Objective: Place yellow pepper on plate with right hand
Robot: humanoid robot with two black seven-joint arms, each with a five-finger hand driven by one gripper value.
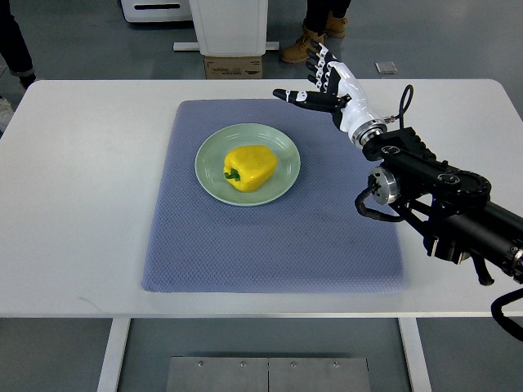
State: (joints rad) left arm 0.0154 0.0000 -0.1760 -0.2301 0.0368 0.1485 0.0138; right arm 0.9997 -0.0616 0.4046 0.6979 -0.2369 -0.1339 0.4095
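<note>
Right robot hand (323, 82) hovered near the bench's (82, 204) far edge, fingers spread and empty, seemingly above the blue mat's (270, 245) far right corner. Well apart, the yellow pepper (250, 167) lay on the green plate (288, 167) mid-mat.

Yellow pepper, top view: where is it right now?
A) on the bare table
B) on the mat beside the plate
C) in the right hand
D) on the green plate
D: the yellow pepper lies on the green plate in the middle of the blue mat, while the right hand is open, off to the side and holding nothing.
</note>
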